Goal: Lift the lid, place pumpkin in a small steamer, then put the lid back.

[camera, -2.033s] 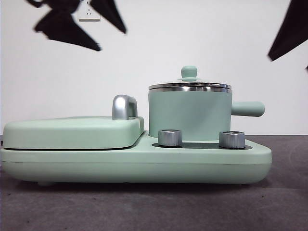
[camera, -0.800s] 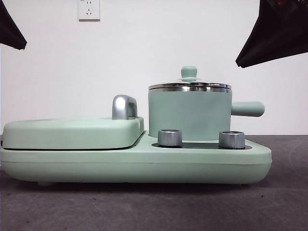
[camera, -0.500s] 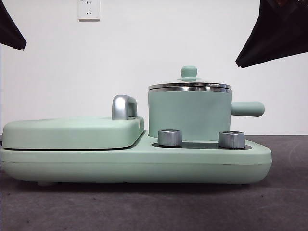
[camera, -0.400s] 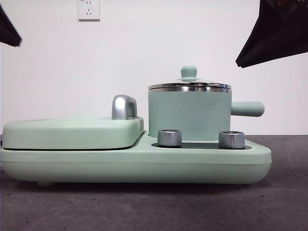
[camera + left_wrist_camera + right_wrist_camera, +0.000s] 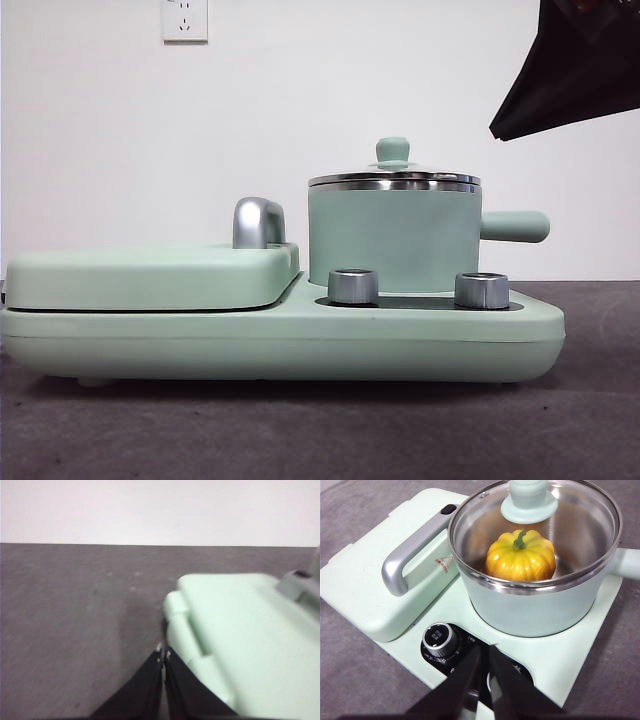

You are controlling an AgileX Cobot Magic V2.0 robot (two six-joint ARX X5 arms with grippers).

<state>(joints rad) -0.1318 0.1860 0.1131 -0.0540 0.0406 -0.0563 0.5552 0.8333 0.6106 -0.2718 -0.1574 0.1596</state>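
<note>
The small steamer (image 5: pixel 395 240) stands on the right half of the appliance base, its side handle (image 5: pixel 515 226) pointing right. The lid (image 5: pixel 394 180) sits on it, closed, with its mint-green knob (image 5: pixel 392 150) on top. In the right wrist view the pumpkin (image 5: pixel 521 555) lies inside the steamer (image 5: pixel 535 612) under the glass lid (image 5: pixel 580 520). My right gripper (image 5: pixel 485 652) is shut and empty, above the base's knobs and apart from the pot. My left gripper (image 5: pixel 163 655) is shut and empty, beside the grill cover's outer corner above the table.
The wide appliance base (image 5: pixel 300 340) carries two silver knobs (image 5: pixel 353 286) at its front. The flat grill cover (image 5: pixel 150 275) with a silver handle (image 5: pixel 258 222) fills its left half. A black arm tip (image 5: pixel 570 70) hangs at the top right corner. Grey table lies around the appliance.
The left arm moved down and outward from above the appliance. The black tip at the top left corner has now left the front view. Pot and lid have not moved.
</note>
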